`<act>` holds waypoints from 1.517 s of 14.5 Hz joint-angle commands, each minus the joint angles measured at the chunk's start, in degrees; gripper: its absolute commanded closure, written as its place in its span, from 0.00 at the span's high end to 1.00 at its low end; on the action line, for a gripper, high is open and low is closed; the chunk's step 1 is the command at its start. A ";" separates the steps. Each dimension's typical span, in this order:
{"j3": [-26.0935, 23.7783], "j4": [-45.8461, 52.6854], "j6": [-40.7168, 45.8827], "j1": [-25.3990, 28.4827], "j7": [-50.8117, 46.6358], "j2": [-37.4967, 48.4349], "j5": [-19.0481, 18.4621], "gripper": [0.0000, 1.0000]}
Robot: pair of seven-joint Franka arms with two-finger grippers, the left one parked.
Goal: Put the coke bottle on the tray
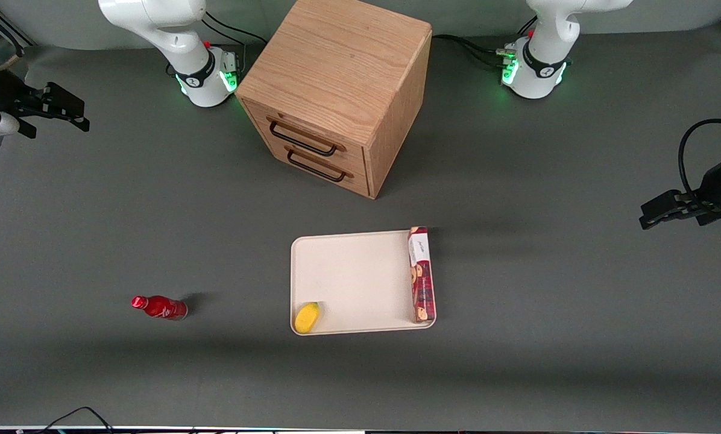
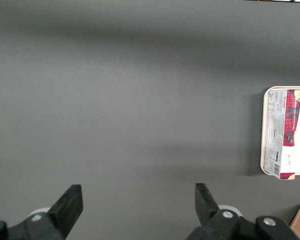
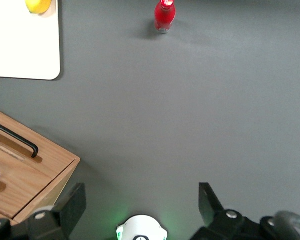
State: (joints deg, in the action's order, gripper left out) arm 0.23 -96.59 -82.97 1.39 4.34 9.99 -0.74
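The coke bottle [image 1: 158,307], small and red with a red cap, appears to stand upright on the grey table, apart from the tray toward the working arm's end. It also shows in the right wrist view [image 3: 164,15]. The cream-white tray [image 1: 360,277] lies flat in front of the drawer cabinet, nearer to the front camera; one corner shows in the right wrist view [image 3: 20,50]. My right gripper [image 1: 71,113] hangs open and empty at the working arm's end of the table, well away from the bottle and farther from the front camera. Its fingers [image 3: 72,202] are spread wide.
A wooden two-drawer cabinet [image 1: 336,90] stands between the arm bases and shows in the right wrist view [image 3: 20,170]. A long dark red cookie box [image 1: 421,274] lies along one tray edge. A yellow fruit [image 1: 307,317] sits in a tray corner. The arm's base [image 3: 140,231] glows green.
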 commanded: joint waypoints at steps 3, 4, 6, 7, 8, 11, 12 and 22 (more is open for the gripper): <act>0.56 2.11 1.06 0.28 -0.75 -1.46 1.27 1.00; 0.48 2.81 0.62 0.36 -0.57 -2.25 1.01 1.00; 0.48 7.97 0.00 0.28 -0.39 -7.85 0.48 1.00; 0.74 12.00 -0.08 0.10 -0.22 -12.06 0.65 1.00; 0.74 15.52 -0.17 0.19 0.83 -16.28 0.65 1.00; 0.65 22.31 -4.71 0.10 1.54 -27.71 0.57 1.00; 0.65 22.41 -8.05 0.10 1.46 -30.53 0.48 1.00; 0.39 21.97 -29.60 1.15 0.84 -47.51 -3.29 1.00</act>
State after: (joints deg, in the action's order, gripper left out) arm 0.49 -76.98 -110.86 1.94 4.58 -35.22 -2.09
